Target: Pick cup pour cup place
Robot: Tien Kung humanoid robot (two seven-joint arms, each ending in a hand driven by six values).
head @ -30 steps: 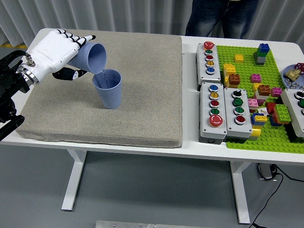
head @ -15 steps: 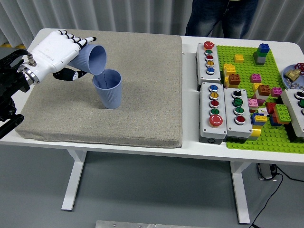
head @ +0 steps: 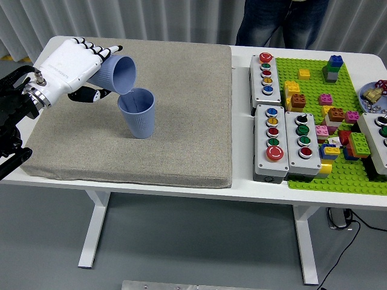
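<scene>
Head view: left hand (head: 68,67) tips held cup (head: 116,75) over standing cup (head: 138,113).

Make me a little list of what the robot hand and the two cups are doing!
left hand: holding the tilted cup
tilted cup: blue, tipped with its mouth over the standing cup
standing cup: blue, upright on the grey mat
right hand: not in view
beside the mat: button boxes, green brick plate
person: standing at the far side
</scene>
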